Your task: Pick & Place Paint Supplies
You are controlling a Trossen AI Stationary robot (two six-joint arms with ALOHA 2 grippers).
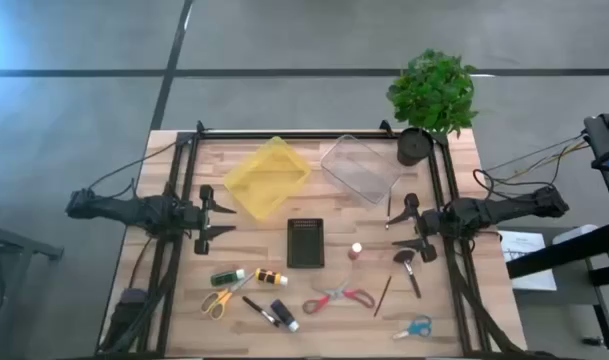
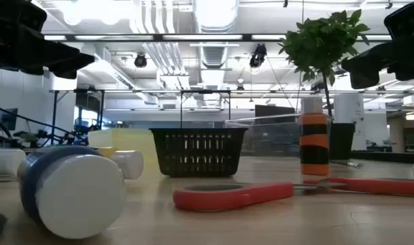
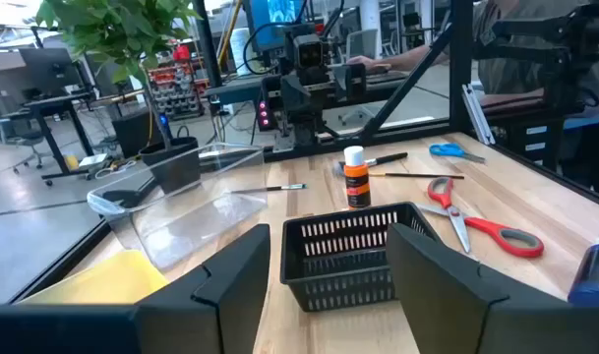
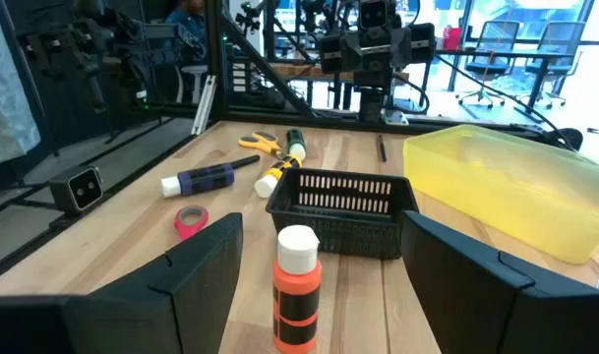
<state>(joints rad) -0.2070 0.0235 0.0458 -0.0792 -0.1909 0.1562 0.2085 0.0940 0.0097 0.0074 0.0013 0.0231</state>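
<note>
1. A light wooden table (image 1: 184,260) is seen in a big, bright room.
2. A black plastic slotted basket (image 1: 305,242) is set in the middle, with a yellow tub (image 1: 267,177) and a clear tub (image 1: 360,167) behind it.
3. A small orange paint bottle with a white cap (image 4: 296,288) is stood upright just in front of the right gripper (image 4: 319,258), which is spread wide and empty.
4. The left gripper (image 3: 326,258) is held spread open above the table's left side, with nothing in it.
5. The bottle is judged light, hard and smooth, so it is best pinched around its middle.

Black basket (image 1: 305,242) and orange-striped bottle (image 1: 356,252) stand between the two claws.
</note>
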